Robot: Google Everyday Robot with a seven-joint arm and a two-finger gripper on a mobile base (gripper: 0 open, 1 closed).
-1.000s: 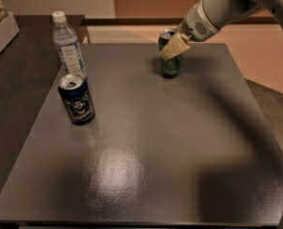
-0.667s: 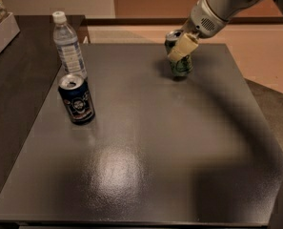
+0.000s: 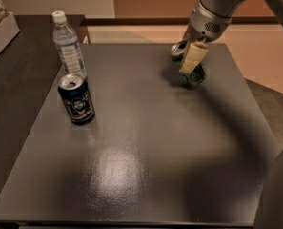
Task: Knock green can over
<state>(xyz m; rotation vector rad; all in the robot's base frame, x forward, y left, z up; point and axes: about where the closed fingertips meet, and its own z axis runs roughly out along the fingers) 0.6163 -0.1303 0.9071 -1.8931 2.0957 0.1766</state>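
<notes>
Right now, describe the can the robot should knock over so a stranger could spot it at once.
Look at the dark table, toward its far right side, where the gripper comes down. Right at it is the green can, tilted with its silver top toward the left. The only other can is the blue can, upright on the left beside the water bottle.

Dk blue can (image 3: 76, 99) upright just in front of water bottle (image 3: 68, 44), left side of table (image 3: 146, 166).

1. Table (image 3: 146, 175): dark, glossy top.
2. Bottle (image 3: 68, 44): upright, far left corner.
3. Blue can (image 3: 76, 99): upright, just in front of the bottle.
4. Green can (image 3: 195, 76): tilted, far right side, with the gripper (image 3: 191, 61) against it.
</notes>
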